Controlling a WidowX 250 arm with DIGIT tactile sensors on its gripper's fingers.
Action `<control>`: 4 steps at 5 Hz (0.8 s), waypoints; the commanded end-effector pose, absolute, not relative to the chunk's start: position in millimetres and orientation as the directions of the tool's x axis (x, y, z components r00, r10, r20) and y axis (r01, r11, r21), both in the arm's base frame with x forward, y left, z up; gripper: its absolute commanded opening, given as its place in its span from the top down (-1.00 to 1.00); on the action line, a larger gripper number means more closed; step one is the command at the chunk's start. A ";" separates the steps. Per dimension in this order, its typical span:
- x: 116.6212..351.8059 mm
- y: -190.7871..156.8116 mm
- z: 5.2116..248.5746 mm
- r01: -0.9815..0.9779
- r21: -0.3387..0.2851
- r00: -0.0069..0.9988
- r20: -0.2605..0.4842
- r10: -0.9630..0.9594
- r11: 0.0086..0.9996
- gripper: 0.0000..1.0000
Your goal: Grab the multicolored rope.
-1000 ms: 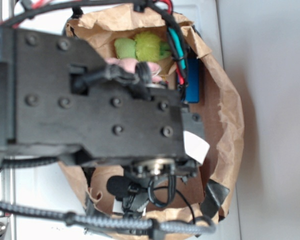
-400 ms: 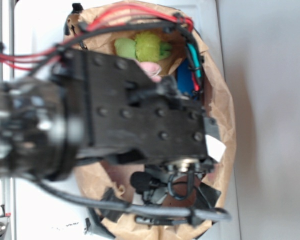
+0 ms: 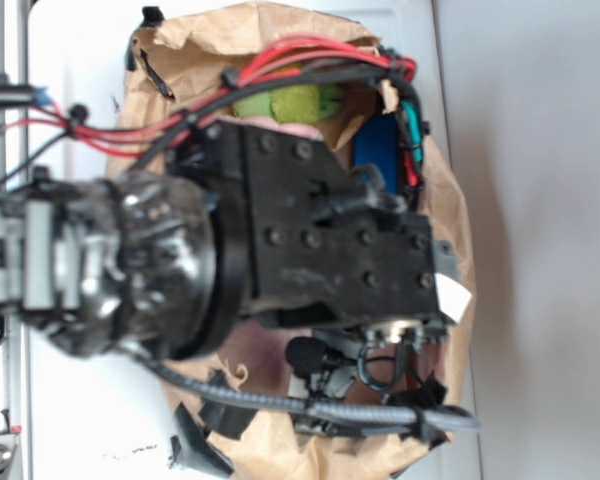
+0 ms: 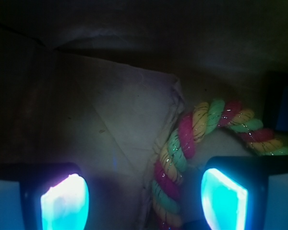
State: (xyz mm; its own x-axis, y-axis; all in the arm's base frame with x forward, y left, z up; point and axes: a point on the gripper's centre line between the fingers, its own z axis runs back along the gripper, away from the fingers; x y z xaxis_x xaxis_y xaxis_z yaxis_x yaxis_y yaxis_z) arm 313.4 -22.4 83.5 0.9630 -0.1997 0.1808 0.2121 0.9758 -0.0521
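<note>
Hovering with our gripper (image 4: 144, 199) spread wide and empty, we see the thick twisted red, yellow and green cotton rope (image 4: 182, 153) between the fingers, toward five o'clock; soft, light, best pinched mid-curve.

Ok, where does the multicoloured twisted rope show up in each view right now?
Exterior: not visible; the black arm covers most of the brown paper bag.
Wrist: the red, yellow and green twisted rope curves from lower centre up to the right edge, between the glowing fingers of the tool.
Shared landmark: the blue block, at the wrist view's right edge.
</note>
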 end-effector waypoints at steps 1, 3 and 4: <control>339.9 5.2 137.4 0.153 -0.100 0.960 0.250 -0.124 0.983 -1.00; 320.4 8.9 109.7 0.187 0.015 0.941 0.284 -0.184 0.982 -1.00; 299.7 11.0 89.8 0.179 0.083 0.937 0.288 -0.195 0.980 -1.00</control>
